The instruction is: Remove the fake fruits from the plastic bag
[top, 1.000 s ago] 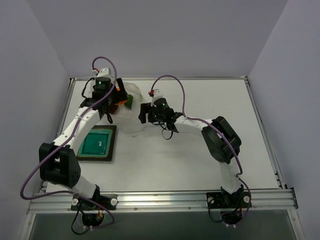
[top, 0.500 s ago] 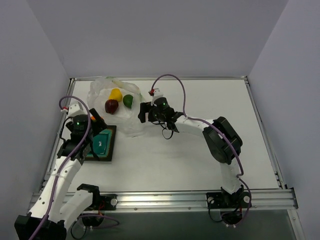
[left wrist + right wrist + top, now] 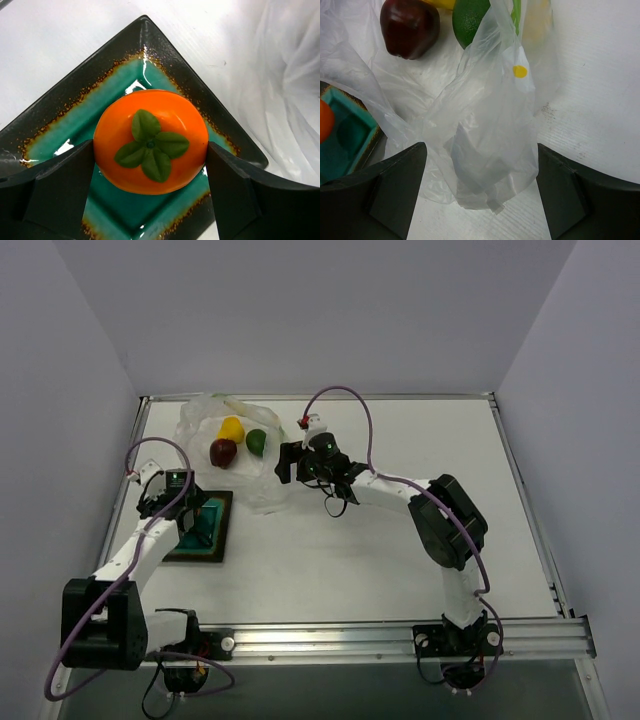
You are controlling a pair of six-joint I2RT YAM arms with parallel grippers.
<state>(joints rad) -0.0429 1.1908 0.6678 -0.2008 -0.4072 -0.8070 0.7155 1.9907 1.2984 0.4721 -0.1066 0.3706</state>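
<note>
1 orange fruit [image 3: 150,140] above the 1 green tray [image 3: 145,35], near left, L gripper [image 3: 150,170] clamped on it. 3 more, yellow fruit [image 3: 231,428], dark red fruit [image 3: 222,452], green fruit [image 3: 256,442], lie on the 1 plastic bag [image 3: 485,125], far left. R gripper [image 3: 480,170] spread wide, bag fold betw. its fingers.

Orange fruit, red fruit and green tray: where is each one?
Orange fruit [image 3: 150,142]: left wrist view, on its green leaves.
Red fruit [image 3: 410,27]: right wrist view, on its shiny side.
Green tray [image 3: 100,62]: left wrist view, on its dark rim.
</note>
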